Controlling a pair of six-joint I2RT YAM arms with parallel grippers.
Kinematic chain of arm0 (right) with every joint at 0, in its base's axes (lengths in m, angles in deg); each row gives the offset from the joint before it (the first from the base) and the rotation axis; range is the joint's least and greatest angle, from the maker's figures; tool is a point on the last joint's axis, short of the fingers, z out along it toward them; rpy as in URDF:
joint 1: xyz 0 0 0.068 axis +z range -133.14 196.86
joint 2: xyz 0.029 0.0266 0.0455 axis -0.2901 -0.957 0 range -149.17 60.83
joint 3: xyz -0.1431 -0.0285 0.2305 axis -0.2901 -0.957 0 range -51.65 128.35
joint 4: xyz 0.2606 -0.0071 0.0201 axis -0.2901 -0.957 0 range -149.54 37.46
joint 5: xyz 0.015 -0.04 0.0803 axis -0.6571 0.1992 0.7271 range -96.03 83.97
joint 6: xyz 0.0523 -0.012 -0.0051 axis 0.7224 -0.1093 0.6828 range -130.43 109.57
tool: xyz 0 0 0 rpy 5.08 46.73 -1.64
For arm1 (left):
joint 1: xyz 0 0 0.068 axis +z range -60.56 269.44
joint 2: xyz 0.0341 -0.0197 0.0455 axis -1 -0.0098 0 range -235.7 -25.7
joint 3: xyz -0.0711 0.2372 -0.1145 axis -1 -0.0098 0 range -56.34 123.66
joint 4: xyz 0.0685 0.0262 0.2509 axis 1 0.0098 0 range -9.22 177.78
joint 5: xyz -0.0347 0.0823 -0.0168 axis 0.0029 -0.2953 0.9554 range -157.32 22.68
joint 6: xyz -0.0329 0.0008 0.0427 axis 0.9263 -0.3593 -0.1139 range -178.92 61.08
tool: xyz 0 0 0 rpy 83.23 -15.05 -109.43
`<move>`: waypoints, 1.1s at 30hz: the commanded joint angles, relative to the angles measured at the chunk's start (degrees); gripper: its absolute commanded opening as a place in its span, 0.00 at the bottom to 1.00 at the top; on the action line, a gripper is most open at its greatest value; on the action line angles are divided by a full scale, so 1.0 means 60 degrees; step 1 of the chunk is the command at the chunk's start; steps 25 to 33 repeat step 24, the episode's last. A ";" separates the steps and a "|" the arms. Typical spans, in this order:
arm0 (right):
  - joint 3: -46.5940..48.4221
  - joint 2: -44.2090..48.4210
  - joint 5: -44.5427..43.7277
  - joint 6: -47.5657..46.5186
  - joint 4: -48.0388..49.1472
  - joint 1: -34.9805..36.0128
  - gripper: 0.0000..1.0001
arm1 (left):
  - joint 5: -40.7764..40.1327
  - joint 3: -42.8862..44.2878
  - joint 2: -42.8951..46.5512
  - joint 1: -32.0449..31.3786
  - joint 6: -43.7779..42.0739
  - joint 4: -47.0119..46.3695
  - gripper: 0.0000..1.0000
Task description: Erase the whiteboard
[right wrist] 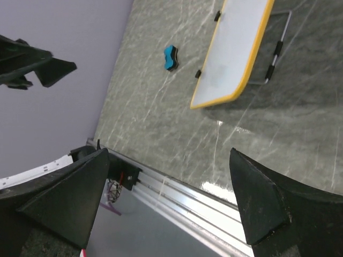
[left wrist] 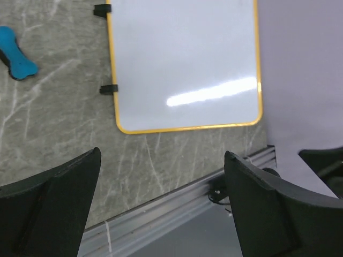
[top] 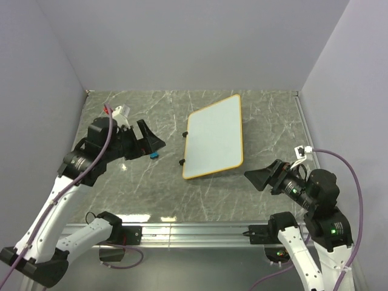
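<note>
Both sets of jaws stand wide apart and hold nothing. Your left gripper (top: 151, 136) hangs over the marble table (top: 151, 194). The blue eraser (top: 155, 155) lies on the table just below and beside its fingertips, and the whiteboard (top: 213, 138) lies ahead of its jaws. From the right gripper (top: 260, 173), the whiteboard is ahead and towards the left arm, near but apart.

Watch the board's footing. The right wrist view shows it tilted up on a wire stand (right wrist: 278, 48), so pressing hard with the eraser could fold the stand or slide the board across the smooth stone. You may want the right jaws to steady its orange rim.

The eraser is small and lies flat. If you close off-centre, it will likely skid away or twist in the grip.

I can see no marks on the white face in any view, so judge carefully where wiping is needed.
</note>
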 commanded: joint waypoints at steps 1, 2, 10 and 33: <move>-0.0012 0.0222 0.0263 0.0063 -0.0481 0.0073 1.00 | 0.0666 -0.0038 0.0650 -0.0082 0.0353 -0.0072 0.99; 0.0017 0.0266 0.0263 -0.0010 -0.0570 0.0073 1.00 | 0.0710 -0.0052 0.0898 -0.0082 0.0411 -0.0101 0.99; 0.0354 0.0750 0.0161 -0.0274 -0.1493 0.0059 1.00 | 0.0652 0.0152 0.1501 -0.0082 0.0500 0.0176 0.99; 0.0719 0.1102 -0.0555 -0.0597 -0.2256 0.0059 1.00 | -0.0269 0.0724 0.1516 -0.0082 -0.0143 0.0485 1.00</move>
